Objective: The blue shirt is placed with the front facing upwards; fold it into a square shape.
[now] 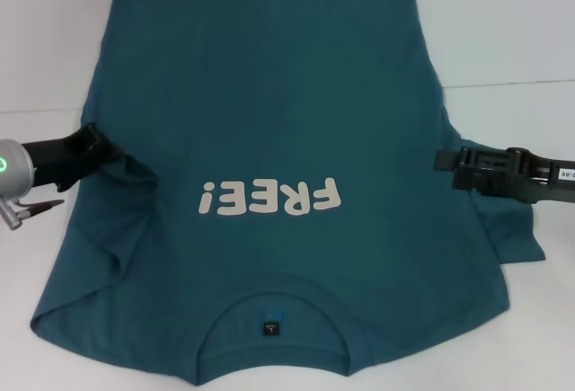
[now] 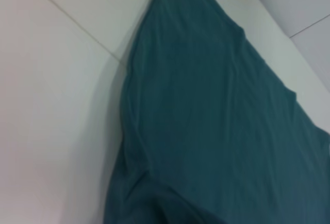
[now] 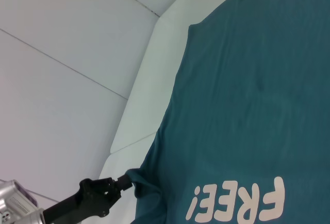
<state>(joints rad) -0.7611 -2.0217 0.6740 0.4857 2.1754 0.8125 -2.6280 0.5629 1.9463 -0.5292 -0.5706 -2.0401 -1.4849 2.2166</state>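
Looking down from the head camera, I see the blue shirt point(image 1: 287, 166) lying front-up on the white worktop point(image 1: 503, 31), collar nearest me, hem far, long axis running away. Bare worktop borders both sides and beyond the hem. My left claw point(image 1: 112, 153) is pinched shut on its left edge; my right claw point(image 1: 445, 162) hovers open above the right edge. Left wrist: only shirt fabric beside worktop. Right wrist: lettering, left claw clamping bunched cloth.
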